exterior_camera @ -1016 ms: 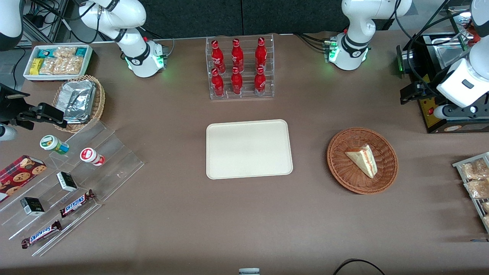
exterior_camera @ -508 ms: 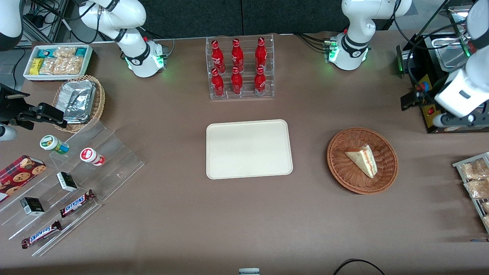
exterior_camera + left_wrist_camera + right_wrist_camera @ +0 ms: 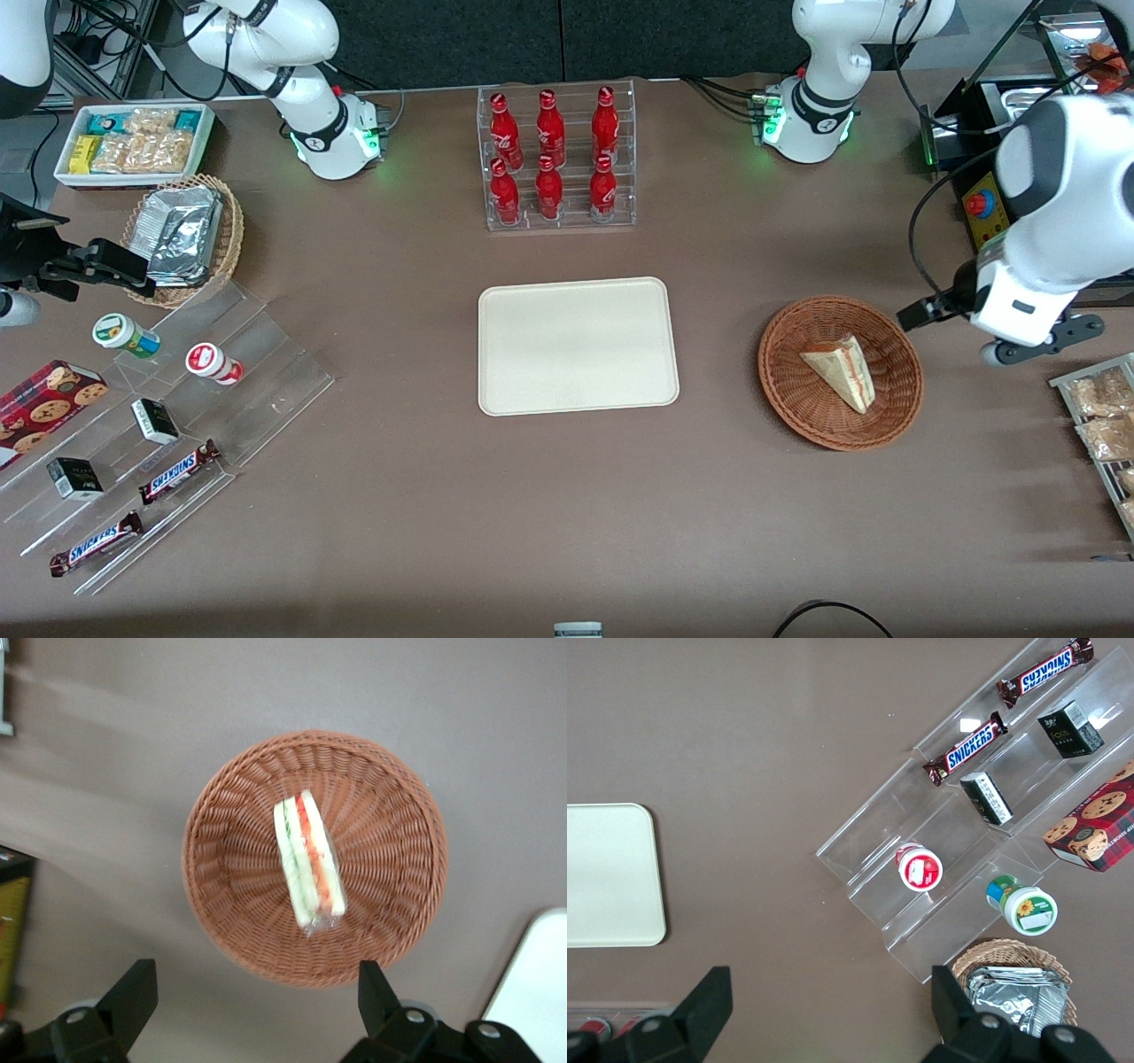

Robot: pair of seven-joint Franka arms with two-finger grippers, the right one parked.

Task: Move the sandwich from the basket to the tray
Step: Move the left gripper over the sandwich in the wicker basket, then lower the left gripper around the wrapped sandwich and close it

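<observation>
hand [image 3: 252, 992] now nearer basket [image 3: 788, 403], spread wide

Reddish-brown woven basket [image 3: 840, 372], cream sandwich [image 3: 842, 372] with red-orange layers, cream-beige tray [image 3: 578, 346], black pincer [image 3: 252, 1001]

Lighting even, diffuse, from overhead; shadows soft. Faint dark shadow bands on the brown table cloth [image 3: 532, 514] near the working arm's end. Glare on the crumpled silver foil packets [image 3: 182, 232]. Left wrist view slightly soft; black two-finger gripper [image 3: 252, 997] fingers dark, underexposed.
</observation>
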